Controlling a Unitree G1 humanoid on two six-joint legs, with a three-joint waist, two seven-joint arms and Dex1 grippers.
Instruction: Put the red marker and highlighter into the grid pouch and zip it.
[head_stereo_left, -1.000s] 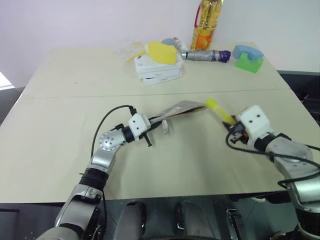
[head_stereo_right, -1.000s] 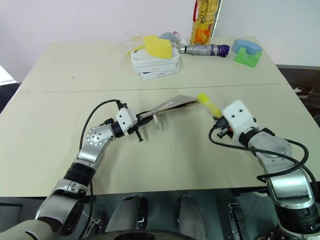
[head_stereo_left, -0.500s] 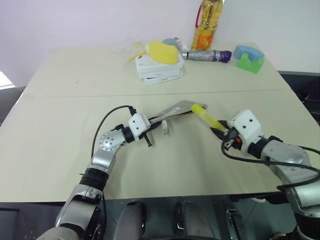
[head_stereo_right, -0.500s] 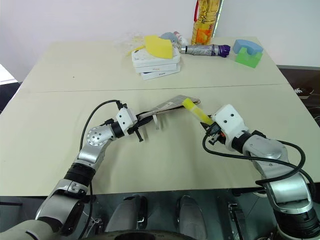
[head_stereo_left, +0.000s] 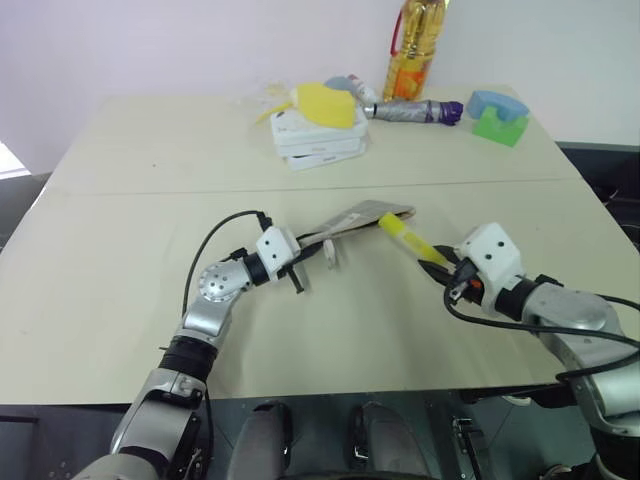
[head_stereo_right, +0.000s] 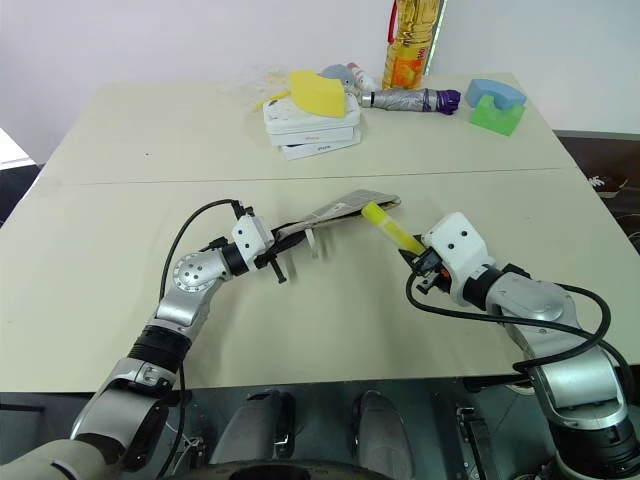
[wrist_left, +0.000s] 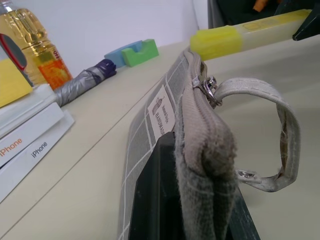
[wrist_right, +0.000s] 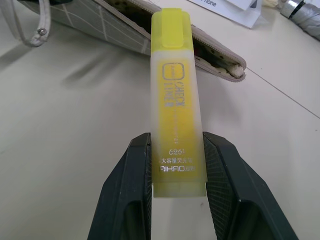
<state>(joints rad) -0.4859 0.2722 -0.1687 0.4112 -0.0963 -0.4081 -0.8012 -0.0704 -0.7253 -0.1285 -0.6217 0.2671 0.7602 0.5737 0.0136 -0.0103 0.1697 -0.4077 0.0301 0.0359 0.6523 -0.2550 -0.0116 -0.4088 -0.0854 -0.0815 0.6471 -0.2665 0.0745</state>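
My left gripper (head_stereo_left: 300, 245) is shut on the near end of the grid pouch (head_stereo_left: 362, 216) and holds it on edge, tilted off the table, its grey wrist strap (wrist_left: 287, 135) hanging by the zip. The pouch's far end gapes open (wrist_right: 215, 55). In my right gripper (head_stereo_left: 440, 262), shut on its pale end, is the yellow highlighter (head_stereo_left: 405, 236). It points left, and its cap (wrist_right: 170, 27) lies right at the pouch's open mouth. The red marker is out of view.
At the table's far side stand stacked white boxes (head_stereo_left: 318, 140) with a yellow sponge (head_stereo_left: 325, 102) on top, a grey folded umbrella (head_stereo_left: 410, 110), an oil bottle (head_stereo_left: 415, 45) and green and blue blocks (head_stereo_left: 497, 115). Bare tabletop surrounds both arms.
My right gripper has swung the highlighter left and down, bringing its cap from beside the pouch to the open mouth. The left gripper and pouch have stayed still.
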